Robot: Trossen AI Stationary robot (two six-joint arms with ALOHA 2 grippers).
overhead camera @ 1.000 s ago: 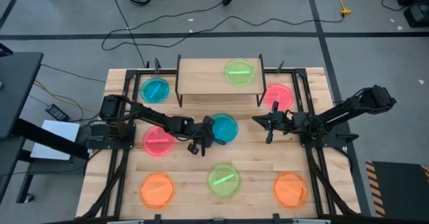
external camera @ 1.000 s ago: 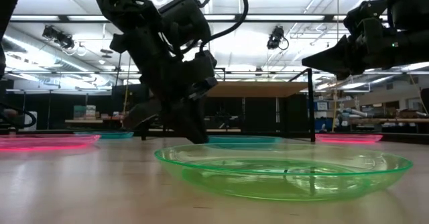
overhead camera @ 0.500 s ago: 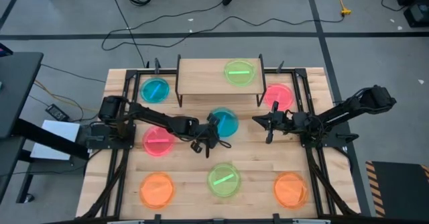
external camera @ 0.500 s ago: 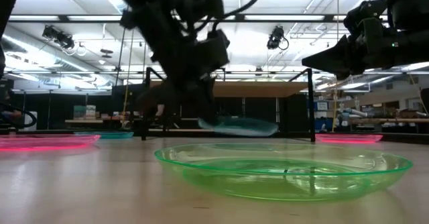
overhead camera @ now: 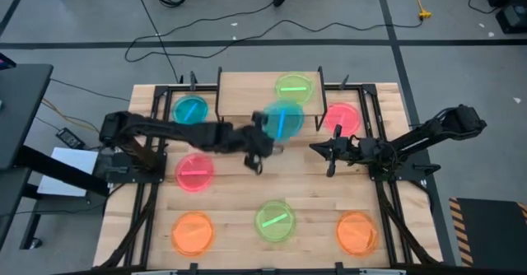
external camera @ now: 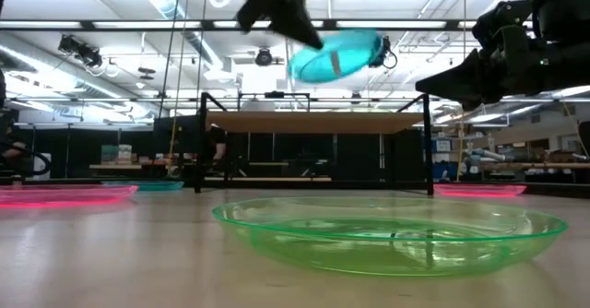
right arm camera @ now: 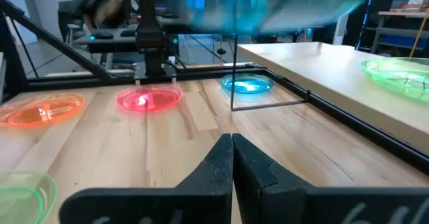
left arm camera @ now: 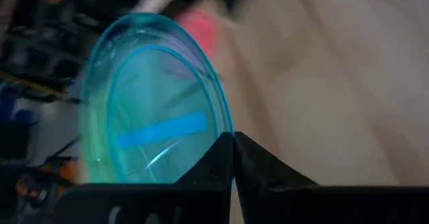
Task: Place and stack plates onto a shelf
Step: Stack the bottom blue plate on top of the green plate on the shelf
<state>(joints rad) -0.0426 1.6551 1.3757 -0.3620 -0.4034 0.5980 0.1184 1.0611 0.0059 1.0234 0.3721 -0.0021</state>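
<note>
My left gripper is shut on a teal plate and holds it in the air at the front edge of the light-wood shelf. In the low view the plate hangs above the shelf board. A green plate lies flat on the shelf's right half. My right gripper is shut and waits above the table right of centre, touching nothing. My left gripper pinches the teal plate's rim between its two shut fingers, on the plate's near-left edge. The fingers come from the table's left and near side. The plate is lifted clear and tilted, higher than the shelf board.
More plates lie flat on the table: teal left of the shelf, pink-red right of it, pink-red at left, and orange, green and orange along the near edge. The shelf's left half is bare wood.
My left gripper has lifted the teal plate off the middle of the table, carrying it up and toward the far edge until it is at the shelf's front. The plate, flat on the table a second ago, is now clear of it and tilted. The right arm kept still.
</note>
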